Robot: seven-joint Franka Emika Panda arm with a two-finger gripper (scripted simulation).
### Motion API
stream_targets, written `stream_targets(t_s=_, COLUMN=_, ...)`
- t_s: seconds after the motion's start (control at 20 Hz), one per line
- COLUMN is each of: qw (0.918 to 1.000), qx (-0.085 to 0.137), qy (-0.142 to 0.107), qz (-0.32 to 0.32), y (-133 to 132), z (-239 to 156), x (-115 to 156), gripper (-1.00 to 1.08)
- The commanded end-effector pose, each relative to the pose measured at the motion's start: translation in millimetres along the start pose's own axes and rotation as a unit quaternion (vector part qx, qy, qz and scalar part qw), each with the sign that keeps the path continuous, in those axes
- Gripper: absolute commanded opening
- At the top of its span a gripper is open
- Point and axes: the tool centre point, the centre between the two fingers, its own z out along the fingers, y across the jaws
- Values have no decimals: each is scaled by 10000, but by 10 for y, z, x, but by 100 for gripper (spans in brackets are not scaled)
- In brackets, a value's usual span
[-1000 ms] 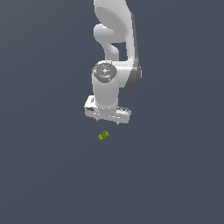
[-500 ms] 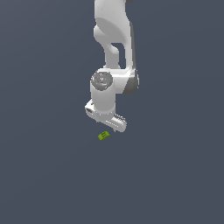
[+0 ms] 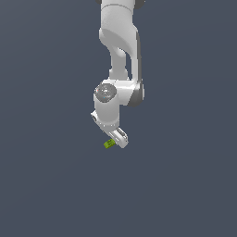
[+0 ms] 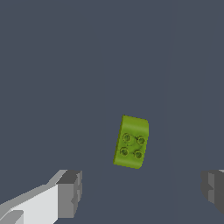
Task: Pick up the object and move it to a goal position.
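Observation:
The object (image 4: pixel 131 141) is a small lime-green block with several round studs on its top face, lying on the dark grey floor. In the exterior view the object (image 3: pixel 109 144) peeks out just beside the lower end of the white gripper (image 3: pixel 118 139). In the wrist view the gripper (image 4: pixel 142 192) is open, its two grey fingertips (image 4: pixel 70 194) spread wide apart with nothing between them. The block lies a little beyond the gap between the fingertips, untouched.
The white arm (image 3: pixel 119 55) comes down from the top of the exterior view. Plain dark grey floor (image 3: pixel 185 185) surrounds the block on every side.
The arm has descended and its wrist has turned, so the gripper now sits right over the block. The block has not moved.

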Motion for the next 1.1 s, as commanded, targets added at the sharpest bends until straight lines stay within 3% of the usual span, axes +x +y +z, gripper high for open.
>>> stream_targets(t_s=0.0, qw=9995, qx=15, qy=24, qz=305, y=8, z=53, x=24, gripper=100)
stream_targets(t_s=0.45, qw=9958, qx=43, qy=73, qz=912, y=30, z=162, x=72, gripper=100)
stream_targets(t_s=1.05, qw=9953, qx=44, qy=75, qz=960, y=36, z=333, x=74, gripper=100)
